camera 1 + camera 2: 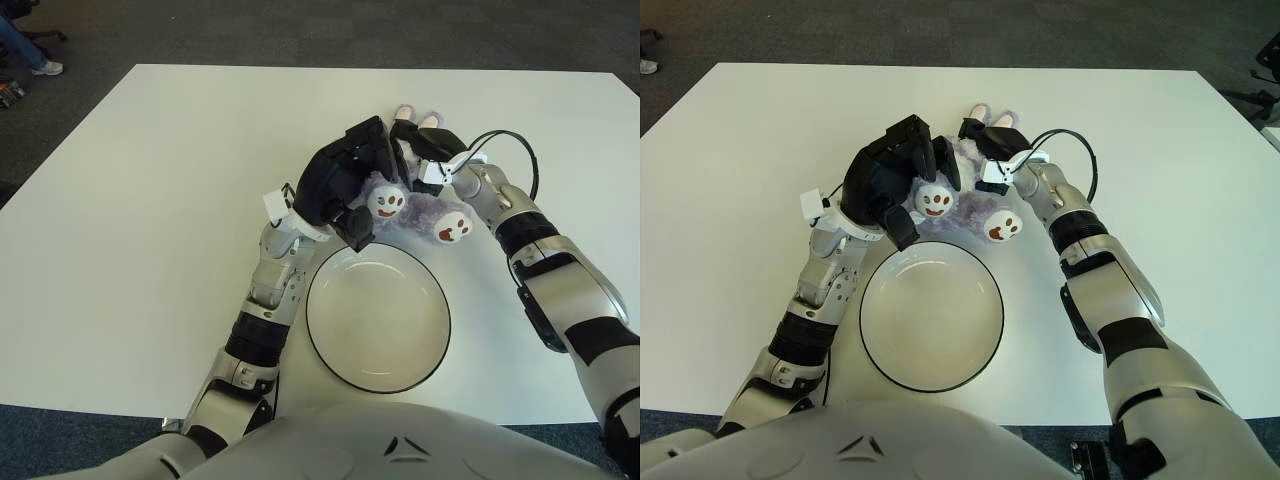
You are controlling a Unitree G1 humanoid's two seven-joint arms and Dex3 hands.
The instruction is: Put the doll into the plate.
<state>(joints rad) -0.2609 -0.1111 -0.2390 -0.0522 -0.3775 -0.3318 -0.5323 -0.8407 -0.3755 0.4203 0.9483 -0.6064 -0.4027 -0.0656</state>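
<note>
A lilac plush doll point(424, 210) with two white feet point(386, 202) is just beyond the far rim of the plate. The plate point(380, 325) is white with a dark rim and holds nothing; it sits near the table's front edge. My left hand point(348, 185), black, curls over the doll's left side and hides part of its body. My right hand point(428, 148) closes on the doll's upper right, near its pink ears point(405, 112). I cannot tell whether the doll is lifted off the table.
The white table point(140, 220) spreads wide to the left and right of the plate. Grey carpet surrounds it. A person's shoe point(46, 68) shows at the far left corner. A black cable point(520, 150) loops over my right wrist.
</note>
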